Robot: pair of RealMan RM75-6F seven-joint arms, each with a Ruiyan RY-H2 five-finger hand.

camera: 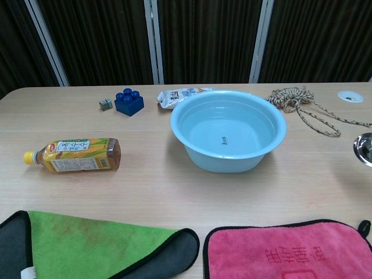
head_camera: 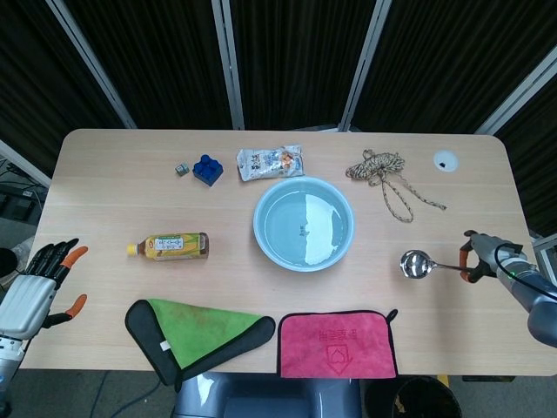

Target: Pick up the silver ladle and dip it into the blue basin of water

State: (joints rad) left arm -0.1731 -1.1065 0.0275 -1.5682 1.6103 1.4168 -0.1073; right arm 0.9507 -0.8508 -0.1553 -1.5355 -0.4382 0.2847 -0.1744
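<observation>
The silver ladle hangs above the table right of the blue basin, bowl toward the basin. My right hand grips its handle end near the table's right edge. In the chest view only the ladle's bowl shows at the right edge, and the water-filled basin sits in the middle. My left hand stays off the table's left front corner, fingers spread, holding nothing.
A yellow drink bottle lies left of the basin. A green cloth and a pink cloth lie at the front edge. A rope, a snack bag and a blue block lie behind the basin.
</observation>
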